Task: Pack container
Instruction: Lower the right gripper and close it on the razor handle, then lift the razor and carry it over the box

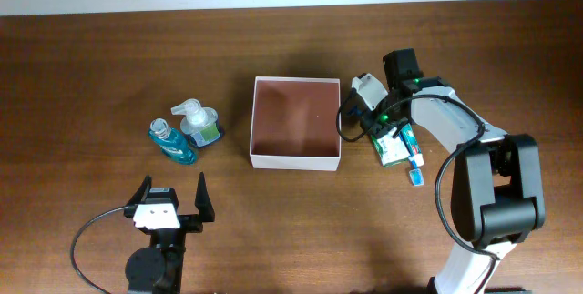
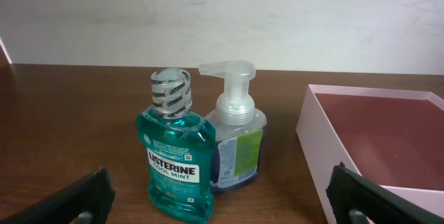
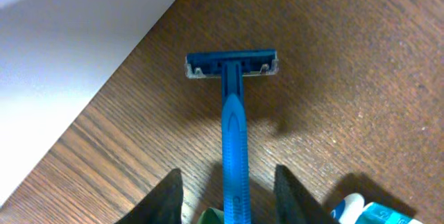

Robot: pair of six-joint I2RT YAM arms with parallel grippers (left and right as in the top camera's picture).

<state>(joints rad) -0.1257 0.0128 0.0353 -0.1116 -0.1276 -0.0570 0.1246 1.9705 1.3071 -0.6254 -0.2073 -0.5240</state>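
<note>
The container (image 1: 295,159) is a square shallow box with white walls and a reddish-brown inside, at the table's middle; it holds nothing. Its wall also shows in the left wrist view (image 2: 316,134) and the right wrist view (image 3: 69,64). My right gripper (image 1: 367,116) is just right of the box, open, with its fingers (image 3: 225,196) on either side of a blue razor (image 3: 234,127) lying on the table, gaps on both sides. My left gripper (image 1: 171,194) is open and empty near the front edge, facing the bottles (image 2: 220,213).
A teal Listerine bottle (image 1: 173,144) (image 2: 177,154) and a pump soap bottle (image 1: 200,126) (image 2: 236,134) stand together left of the box. A toothpaste box (image 1: 396,147) and a small tube (image 1: 406,131) lie right of the razor.
</note>
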